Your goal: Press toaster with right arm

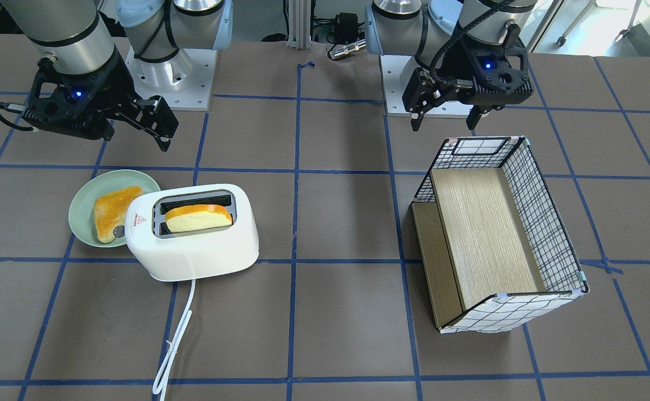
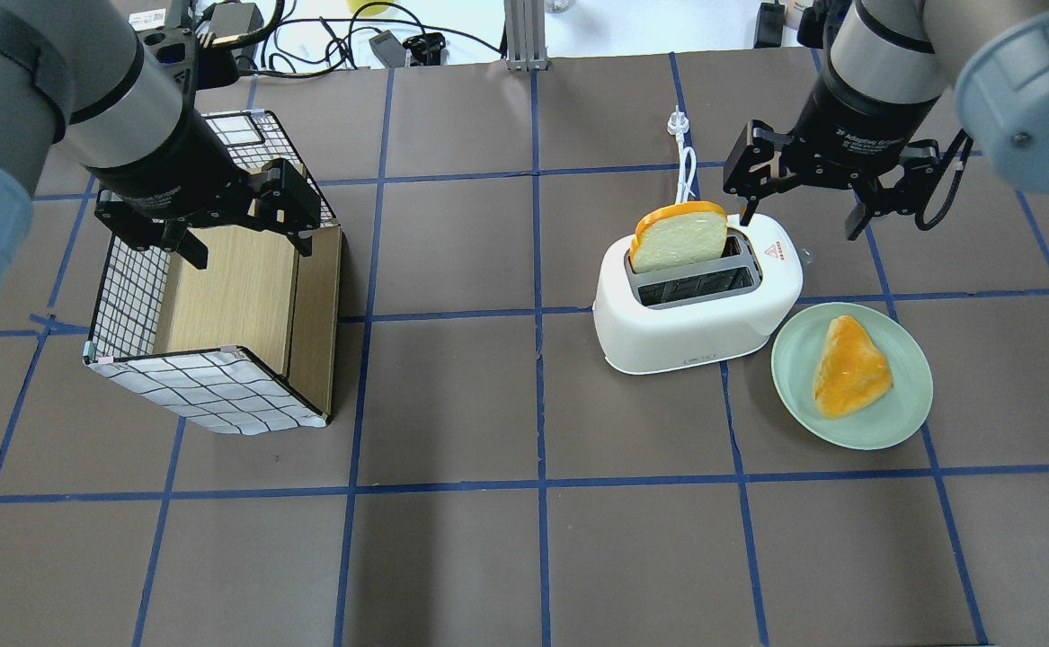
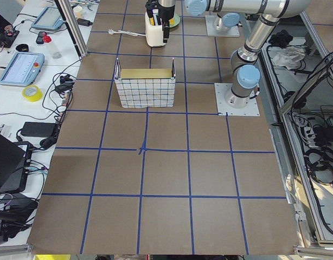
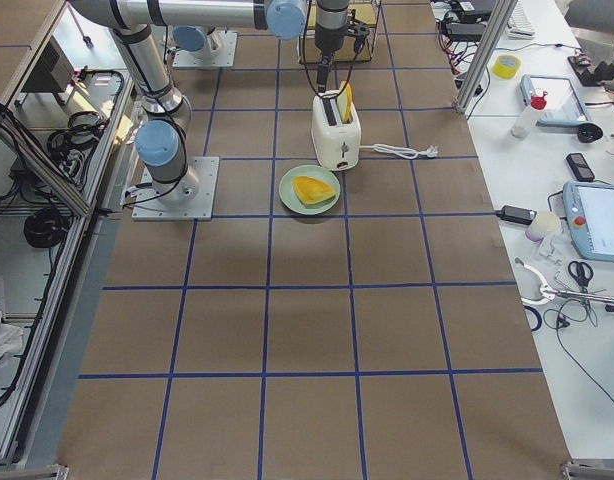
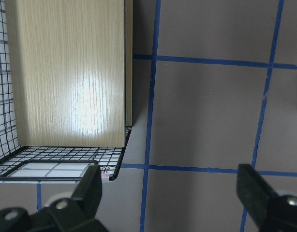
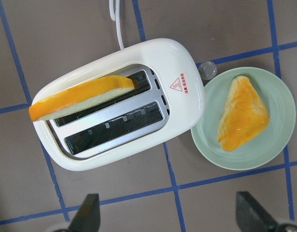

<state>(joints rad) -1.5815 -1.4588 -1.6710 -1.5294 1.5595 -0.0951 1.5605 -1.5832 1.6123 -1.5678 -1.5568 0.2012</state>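
So the right fingers (image 2: 743, 184) are spread wide open with nothing between them. They hang in the air just behind the toaster (image 2: 704, 328), up by its end with the red triangle mark. From the front-facing camera there's a clear gap between the nearer fingertip and the toaster's top, so no contact. The right wrist camera looks straight down on the toaster, with both fingertips poking in at the bottom edge. The right arm (image 2: 884, 81) comes in from the top right corner of the overhead view.

The toaster itself sits on the desk (image 2: 488, 557) on the robot's right side, turned a bit off the blue tape lines. A bread slice (image 2: 679, 238) with an orange crust stands tall out of one slot, and the other slot shows only bare metal. The little grey knob (image 6: 207, 70) sticks out of the triangle end, and a pale green plate (image 2: 803, 377) sits just beside that end with a toast piece (image 2: 850, 367) lying on it. The white cord (image 2: 688, 166) trails off the toaster's other long side.

Well apart on the other half of the desk, the left fingers (image 2: 295, 225) are open too and hold nothing. They hover over the rim of a grid-pattern box (image 2: 209, 395) with a wooden panel inside.
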